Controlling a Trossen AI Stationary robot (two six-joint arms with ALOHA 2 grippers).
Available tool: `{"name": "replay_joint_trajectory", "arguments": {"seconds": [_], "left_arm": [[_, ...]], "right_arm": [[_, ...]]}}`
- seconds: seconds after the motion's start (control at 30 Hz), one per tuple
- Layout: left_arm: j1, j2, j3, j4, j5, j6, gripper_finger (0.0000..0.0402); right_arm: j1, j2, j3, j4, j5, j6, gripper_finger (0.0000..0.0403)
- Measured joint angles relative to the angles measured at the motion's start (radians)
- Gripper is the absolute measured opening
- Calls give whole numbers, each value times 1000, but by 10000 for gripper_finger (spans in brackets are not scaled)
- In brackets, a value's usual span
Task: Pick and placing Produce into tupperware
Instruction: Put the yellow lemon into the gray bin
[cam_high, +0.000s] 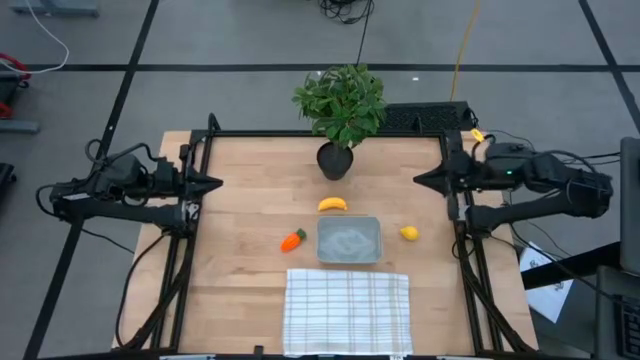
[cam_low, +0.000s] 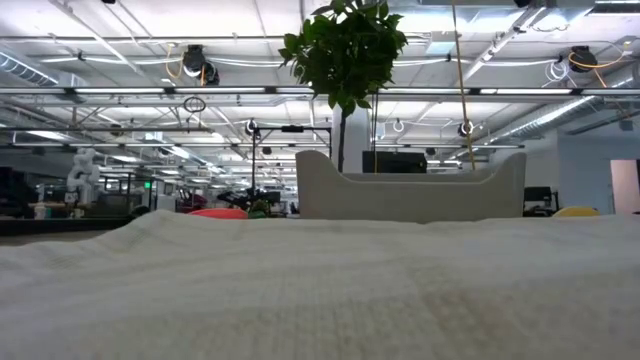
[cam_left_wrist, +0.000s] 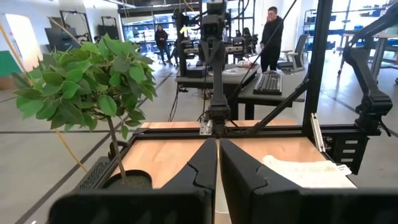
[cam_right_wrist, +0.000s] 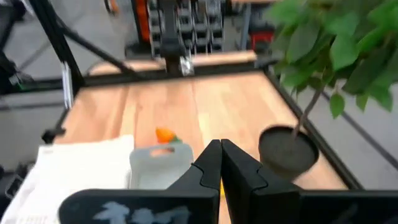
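The clear tupperware sits on the table's middle, just beyond the white checked cloth. The yellow banana lies at its far side, the orange carrot to its left, the yellow lemon to its right. In the low view the tupperware rises behind the cloth. My left gripper hovers shut at the left edge, my right gripper shut at the right edge. The right wrist view shows the tupperware and carrot; my fingers hide the banana.
A leafy potted plant stands at the far middle of the table, behind the banana. The black frame rails run along both sides. Bare wood lies between each gripper and the produce. People stand in the room beyond.
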Motion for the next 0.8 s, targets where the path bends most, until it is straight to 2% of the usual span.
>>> {"name": "replay_joint_trajectory", "arguments": {"seconds": [0.37, 0.63, 0.8], "left_arm": [[0, 0, 0, 3, 0, -20, 24], [0, 19, 0, 3, 0, -24, 24], [0, 51, 0, 6, 0, -19, 24]], "right_arm": [[-25, 147, 200, -290, -3, 113, 0], [-75, 264, 330, -603, -9, 167, 0], [-84, 338, 340, -713, -101, 121, 0]]}}
